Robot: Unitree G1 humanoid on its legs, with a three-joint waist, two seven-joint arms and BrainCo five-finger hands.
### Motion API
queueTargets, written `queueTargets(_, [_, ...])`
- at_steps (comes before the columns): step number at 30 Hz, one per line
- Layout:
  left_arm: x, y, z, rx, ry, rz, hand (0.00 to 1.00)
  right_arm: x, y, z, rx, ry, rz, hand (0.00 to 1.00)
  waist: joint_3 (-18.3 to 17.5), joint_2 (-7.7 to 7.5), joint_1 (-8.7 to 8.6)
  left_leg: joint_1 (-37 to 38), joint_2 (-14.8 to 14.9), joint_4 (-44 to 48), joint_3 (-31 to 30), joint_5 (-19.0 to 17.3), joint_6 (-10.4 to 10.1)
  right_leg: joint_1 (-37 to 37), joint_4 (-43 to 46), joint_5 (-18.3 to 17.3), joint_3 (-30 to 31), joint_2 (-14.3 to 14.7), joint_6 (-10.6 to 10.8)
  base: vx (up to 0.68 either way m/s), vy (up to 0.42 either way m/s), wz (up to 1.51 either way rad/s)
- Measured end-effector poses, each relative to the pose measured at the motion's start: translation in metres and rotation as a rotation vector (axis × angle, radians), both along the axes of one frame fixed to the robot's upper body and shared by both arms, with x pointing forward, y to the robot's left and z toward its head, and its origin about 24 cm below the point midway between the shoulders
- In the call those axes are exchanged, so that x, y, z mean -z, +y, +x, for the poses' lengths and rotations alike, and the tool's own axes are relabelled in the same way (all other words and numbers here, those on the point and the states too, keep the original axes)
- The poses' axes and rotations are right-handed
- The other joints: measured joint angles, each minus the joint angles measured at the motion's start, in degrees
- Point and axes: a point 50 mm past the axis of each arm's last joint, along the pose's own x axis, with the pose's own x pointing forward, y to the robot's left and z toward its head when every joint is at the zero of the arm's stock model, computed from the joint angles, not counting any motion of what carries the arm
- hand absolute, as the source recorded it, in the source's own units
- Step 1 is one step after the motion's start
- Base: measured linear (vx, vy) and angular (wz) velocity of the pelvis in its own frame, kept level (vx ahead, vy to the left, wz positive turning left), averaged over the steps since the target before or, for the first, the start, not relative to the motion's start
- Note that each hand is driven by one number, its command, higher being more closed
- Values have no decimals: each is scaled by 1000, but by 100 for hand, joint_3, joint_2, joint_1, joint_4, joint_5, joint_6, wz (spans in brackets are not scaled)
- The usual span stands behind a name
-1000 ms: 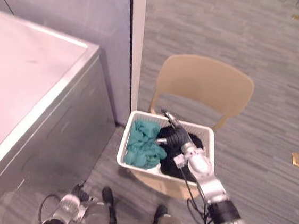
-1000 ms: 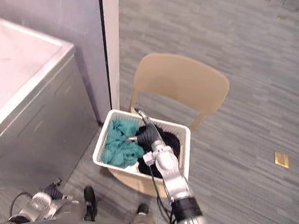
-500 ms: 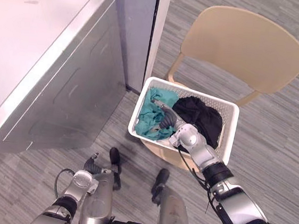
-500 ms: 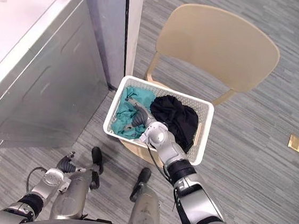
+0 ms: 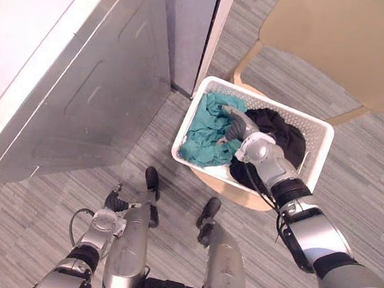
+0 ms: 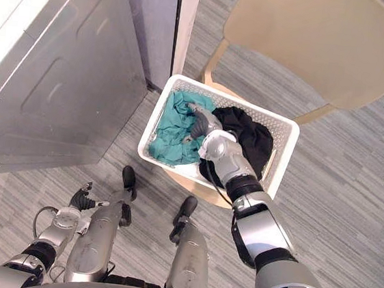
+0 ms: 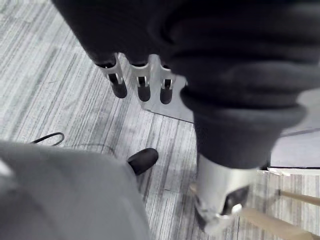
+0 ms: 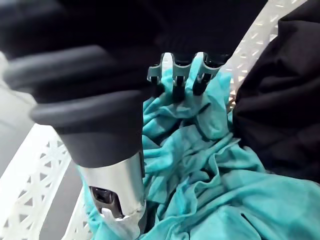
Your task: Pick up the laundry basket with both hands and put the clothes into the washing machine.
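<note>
Laundry sits in a white laundry basket at the upper middle of the left eye view, the basket resting on the seat of a tan chair whose back takes up the upper right corner. A teal cloth is bunched in the basket's left half, and a black cloth is heaped in its right half, the two touching along the middle. The right hand reaches up from the lower right into the basket and lies where the two cloths meet. In the right wrist view its fingers are relaxed, their dark tips resting on the teal folds, while the thumb stands well apart from them, so nothing is pinched. The grey washing machine fills the upper left, its side just beside the basket's left rim. The left hand hangs at the lower left above the striped grey floor, well apart from the basket, its fingers straight and loose, holding nothing.
</note>
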Motion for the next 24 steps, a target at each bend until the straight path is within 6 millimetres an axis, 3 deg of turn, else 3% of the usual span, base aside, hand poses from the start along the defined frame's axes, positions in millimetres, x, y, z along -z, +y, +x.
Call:
queueTargets(4, [-6, -7, 7, -11, -43, -27, 0, 0, -19, 5, 78, -3, -84, 0, 88, 147, 173, -300, -5, 41, -84, 21, 12, -251, 75, -17, -72, -13, -22, 17, -15, 6])
queueTargets(14, [-17, -8, 18, -97, -119, -87, 0, -9, -15, 7, 54, -86, -260, 0, 114, 188, 233, -1073, 66, 322, -430, -3, -53, -809, 402, -176, -376, -56, -118, 6, -29, 12])
queueTargets(15, [-17, -9, 19, -99, -123, -93, 0, -10, -13, 7, 53, -96, -259, 100, 114, 189, 230, -1117, 78, 323, -478, 14, -74, -831, 429, -217, -439, -53, -140, -10, -44, 12])
queueTargets(24, [-18, -19, 21, -145, -126, -155, 0, 0, -7, 5, 102, -116, -121, 100, 105, 177, 204, -1172, 154, 304, -699, 99, -174, -807, 622, -389, -699, -15, -221, 15, -68, 11])
